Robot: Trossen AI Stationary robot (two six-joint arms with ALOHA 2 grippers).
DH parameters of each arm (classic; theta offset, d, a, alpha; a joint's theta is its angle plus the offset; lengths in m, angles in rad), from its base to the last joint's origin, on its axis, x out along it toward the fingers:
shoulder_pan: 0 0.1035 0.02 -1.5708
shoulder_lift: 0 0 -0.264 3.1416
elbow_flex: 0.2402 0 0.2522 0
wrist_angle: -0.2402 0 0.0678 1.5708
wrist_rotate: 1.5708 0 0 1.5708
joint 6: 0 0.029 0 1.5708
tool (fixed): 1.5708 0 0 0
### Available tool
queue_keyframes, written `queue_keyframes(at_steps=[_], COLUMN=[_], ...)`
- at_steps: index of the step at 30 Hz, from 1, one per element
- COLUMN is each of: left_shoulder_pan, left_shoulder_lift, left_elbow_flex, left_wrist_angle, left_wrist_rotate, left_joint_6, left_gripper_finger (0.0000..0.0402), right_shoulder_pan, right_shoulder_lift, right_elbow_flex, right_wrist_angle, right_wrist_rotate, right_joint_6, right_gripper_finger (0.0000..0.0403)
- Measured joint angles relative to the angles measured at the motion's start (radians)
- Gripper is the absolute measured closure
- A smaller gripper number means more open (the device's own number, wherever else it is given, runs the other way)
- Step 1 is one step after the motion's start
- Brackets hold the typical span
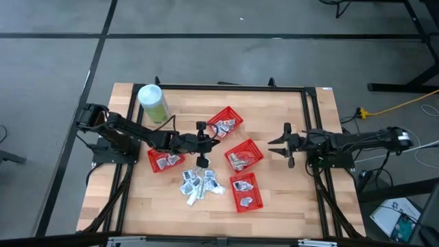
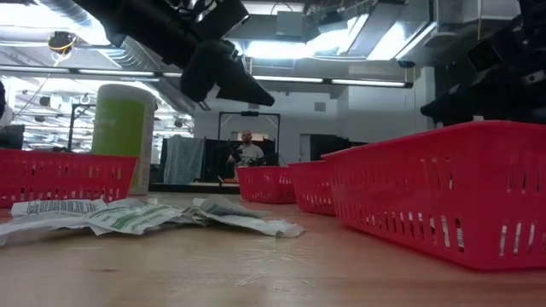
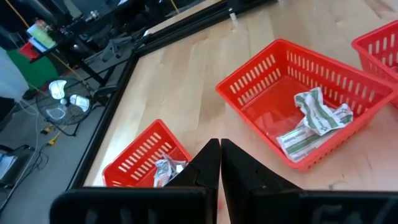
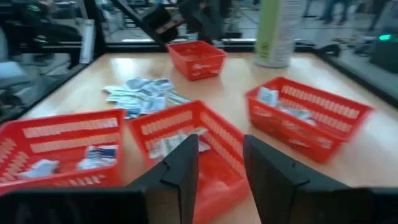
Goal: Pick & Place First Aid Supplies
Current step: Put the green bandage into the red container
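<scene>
My left claw [image 1: 203, 143] is pinched fully shut on nothing, as far as I can tell, hanging above the wooden table. The loose heap of flat white-grey first aid packets [image 1: 200, 184] lies just below and nearer the table's front edge, between red mesh baskets [image 1: 247, 191]. My right claw [image 1: 280, 145], parted and empty, waits farther off.

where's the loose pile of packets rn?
In the high view, the loose pile of packets lies on bare table near the front centre, between the left red basket and the front red basket.
</scene>
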Motion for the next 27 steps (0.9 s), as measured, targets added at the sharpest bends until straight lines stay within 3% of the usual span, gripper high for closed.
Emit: queue_keyframes(at_steps=[4,9,25,27], left_shoulder_pan=[0.012,0.017,-0.045,-0.057], left_shoulder_lift=[0.000,0.000,0.000,-0.010], left_elbow_flex=[0.000,0.000,0.000,0.000], left_wrist_angle=[0.000,-0.012,-0.269,-0.325], left_wrist_rotate=[0.001,0.007,0.006,0.007], left_joint_6=[0.000,0.000,-0.117,-0.133], left_gripper_finger=[0.0395,0.0397,0.0396,0.0396], right_shoulder_pan=[-0.004,-0.012,-0.087,-0.093], right_shoulder_lift=[-0.145,-0.232,-0.237,-0.239], right_elbow_flex=[0.000,0.003,0.006,0.006], right_wrist_angle=[-0.162,-0.160,-0.181,-0.188], right_wrist_rotate=[0.077,0.073,0.031,-0.019], right_joint_6=[-0.022,-0.109,-0.007,0.012], right_gripper_finger=[0.0276,0.0276,0.0276,0.0276])
